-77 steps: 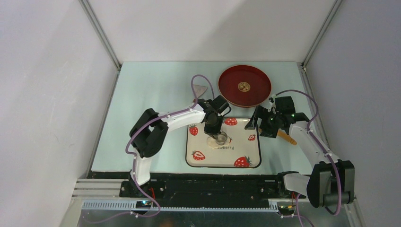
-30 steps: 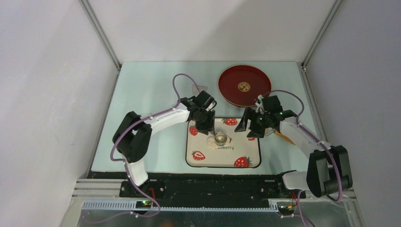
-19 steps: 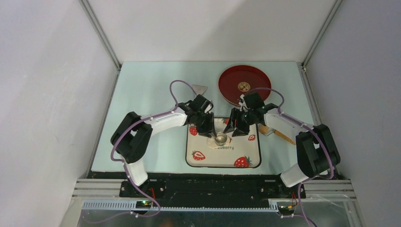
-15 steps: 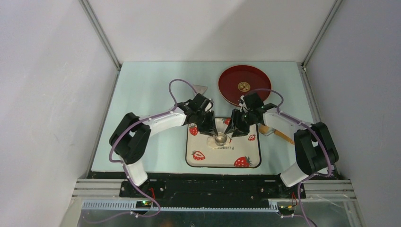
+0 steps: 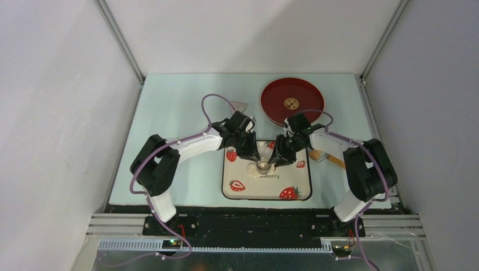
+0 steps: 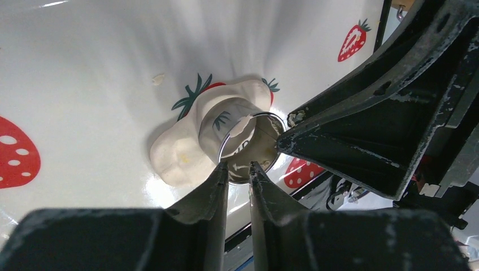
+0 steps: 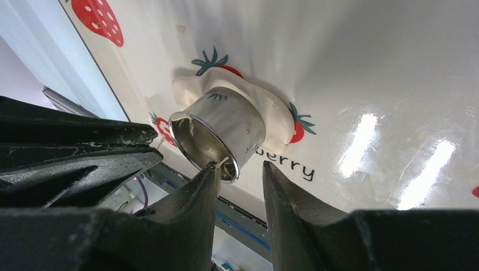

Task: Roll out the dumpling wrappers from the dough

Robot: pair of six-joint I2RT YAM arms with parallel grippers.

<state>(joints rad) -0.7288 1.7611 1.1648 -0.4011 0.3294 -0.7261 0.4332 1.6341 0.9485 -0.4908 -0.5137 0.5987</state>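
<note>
Left tool [image 6: 238,168] has its two fingers nearly together, and the near rim of the metal cutter ring [image 6: 248,148] stands in the narrow gap between them. Whether the pads already press the rim, I cannot tell. Right tool [image 7: 238,168] is at the opposite side of the ring. Its fingers stand apart, one on each side of the ring's wall, with free space at the outer finger, so it is open. The ring stands on the dough [image 6: 175,155], a flat pale lump that spreads around its base, on the white strawberry tray [image 5: 257,189]. This tray lies on the table [image 5: 181,113], near the red plate [image 5: 292,101].
</note>
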